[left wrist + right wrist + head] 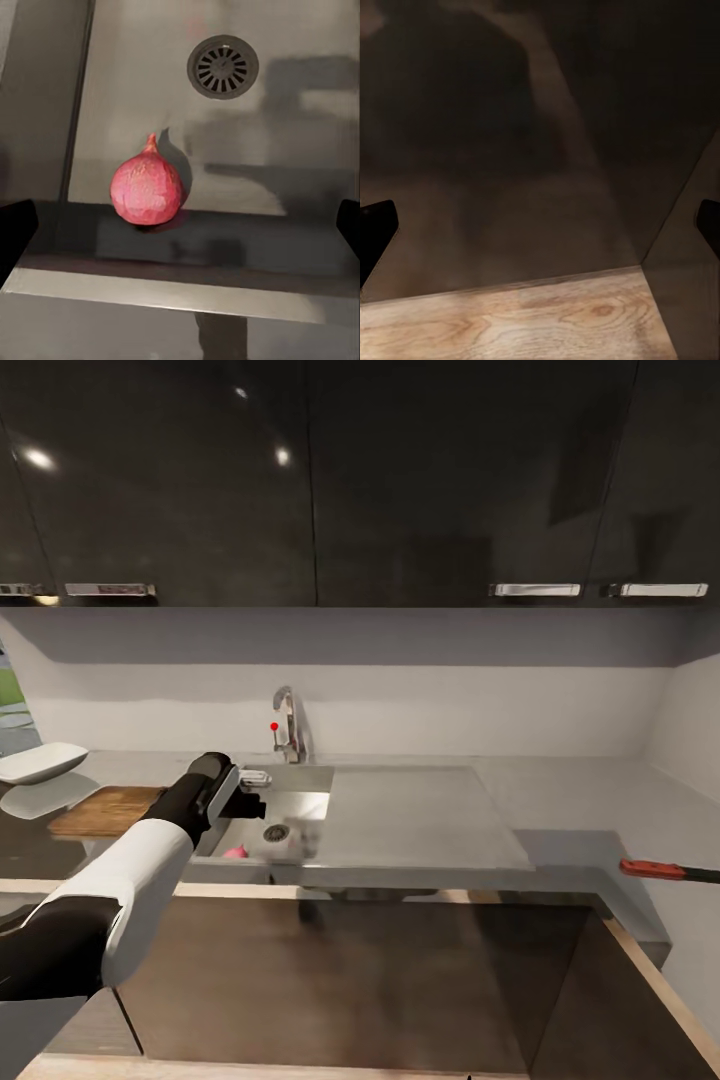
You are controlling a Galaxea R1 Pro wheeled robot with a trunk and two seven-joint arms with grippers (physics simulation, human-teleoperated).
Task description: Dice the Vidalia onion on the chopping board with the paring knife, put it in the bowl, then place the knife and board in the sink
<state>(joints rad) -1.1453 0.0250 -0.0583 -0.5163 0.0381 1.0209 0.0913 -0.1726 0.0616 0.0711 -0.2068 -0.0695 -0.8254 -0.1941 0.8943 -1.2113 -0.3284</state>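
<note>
Onion (147, 189) in sink (300, 810); chopping board (105, 811) left; knife (668, 871) far right.

countertop (560, 790) — board (105, 810), bowl (40, 762), knife (665, 870)

Dim, soft renders; glare on cabinets (160, 470)

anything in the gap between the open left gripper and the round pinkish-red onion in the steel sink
No object: in the left wrist view the left gripper is open, and only the steel sink rim and bare basin floor lie before the round pinkish-red onion.
</note>
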